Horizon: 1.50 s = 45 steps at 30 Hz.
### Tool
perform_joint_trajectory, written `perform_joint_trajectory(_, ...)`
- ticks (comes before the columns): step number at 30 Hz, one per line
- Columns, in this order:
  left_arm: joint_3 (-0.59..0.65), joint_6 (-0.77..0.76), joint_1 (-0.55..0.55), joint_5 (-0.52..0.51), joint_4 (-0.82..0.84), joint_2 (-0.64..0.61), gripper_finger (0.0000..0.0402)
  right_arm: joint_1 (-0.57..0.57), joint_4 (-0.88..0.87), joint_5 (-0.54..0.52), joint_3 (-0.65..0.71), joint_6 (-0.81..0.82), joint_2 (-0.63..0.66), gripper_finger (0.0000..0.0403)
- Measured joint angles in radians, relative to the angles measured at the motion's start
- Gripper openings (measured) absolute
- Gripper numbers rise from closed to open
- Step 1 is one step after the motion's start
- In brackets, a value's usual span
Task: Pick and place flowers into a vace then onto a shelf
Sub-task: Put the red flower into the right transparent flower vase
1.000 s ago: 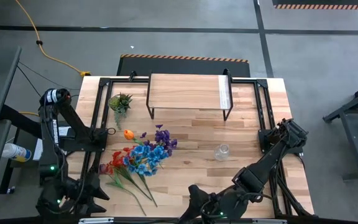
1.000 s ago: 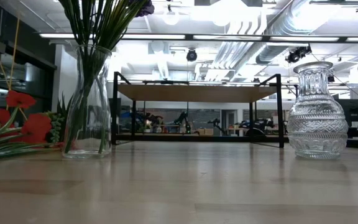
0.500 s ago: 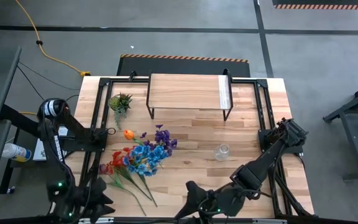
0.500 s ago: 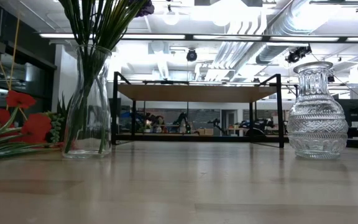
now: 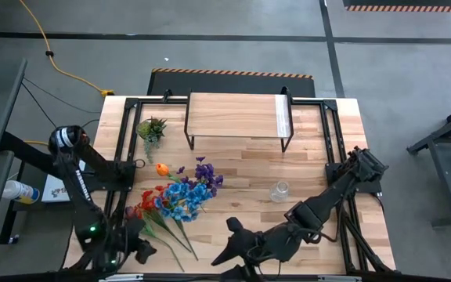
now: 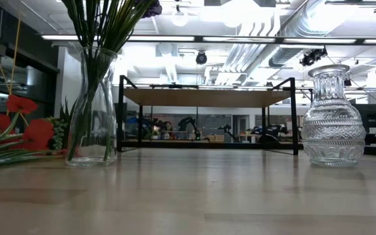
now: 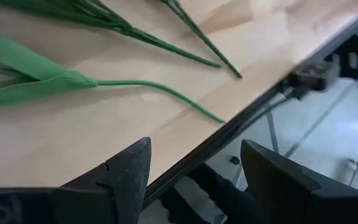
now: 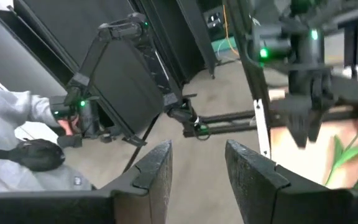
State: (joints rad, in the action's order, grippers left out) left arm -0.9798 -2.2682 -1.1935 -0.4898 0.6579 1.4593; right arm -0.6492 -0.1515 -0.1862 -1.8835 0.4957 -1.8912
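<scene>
Landmark: the shelf at the desk's far edge. Bare wood in front of it, wide enough for a tool to pass. Further toward the near left, flowers strewn across the boards. Toward the near right, an empty glass vase standing alone. Left of the shelf, a small spiky plant. Underneath, open between thin black legs.

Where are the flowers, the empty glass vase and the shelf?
flowers (image 5: 180, 197), high view, on the blue blooms.
vase (image 5: 280, 190), high view, on its glass body.
shelf (image 5: 233, 116), high view, on the middle of its wooden top.
</scene>
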Motion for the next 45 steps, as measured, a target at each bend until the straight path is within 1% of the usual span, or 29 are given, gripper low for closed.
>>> perform_joint_trajectory(4, 0.000, -0.033, 0.056, 0.090, 0.001, 0.000, 0.0280, 0.014, 0.022, 0.006, 0.000, -0.091, 0.010, 0.0140)
perform_joint_trajectory(7, 0.000, -0.045, 0.089, 0.135, -0.002, 0.000, 0.0280, 0.021, 0.023, -0.003, 0.000, -0.175, 0.027, 0.0140)
perform_joint_trajectory(15, 0.000, -0.113, 0.147, 0.210, 0.008, -0.001, 0.0280, 0.028, 0.024, -0.028, 0.000, -0.404, 0.087, 0.0140)
perform_joint_trajectory(20, 0.000, -0.138, 0.163, 0.264, 0.018, 0.000, 0.0280, 0.029, 0.009, -0.050, 0.000, -0.495, 0.122, 0.0140)
perform_joint_trajectory(25, -0.001, -0.146, 0.182, 0.301, 0.013, 0.050, 0.0280, 0.030, -0.040, -0.051, 0.000, -0.523, 0.158, 0.0140)
perform_joint_trajectory(29, -0.001, -0.165, 0.200, 0.343, -0.046, 0.113, 0.0280, 0.030, -0.082, -0.050, 0.000, -0.525, 0.175, 0.0140)
perform_joint_trajectory(33, -0.002, -0.180, 0.211, 0.341, -0.069, 0.137, 0.0280, 0.030, -0.109, -0.047, 0.000, -0.527, 0.185, 0.0140)
perform_joint_trajectory(38, -0.002, -0.189, 0.223, 0.345, -0.023, 0.147, 0.0280, 0.030, -0.124, -0.047, 0.000, -0.527, 0.185, 0.0140)
perform_joint_trajectory(43, -0.001, -0.197, 0.241, 0.371, 0.047, 0.156, 0.0280, 0.027, -0.130, -0.047, 0.000, -0.527, 0.185, 0.0140)
perform_joint_trajectory(45, -0.001, -0.197, 0.252, 0.373, 0.037, 0.164, 0.0280, 0.027, -0.131, -0.043, 0.000, -0.527, 0.185, 0.0140)
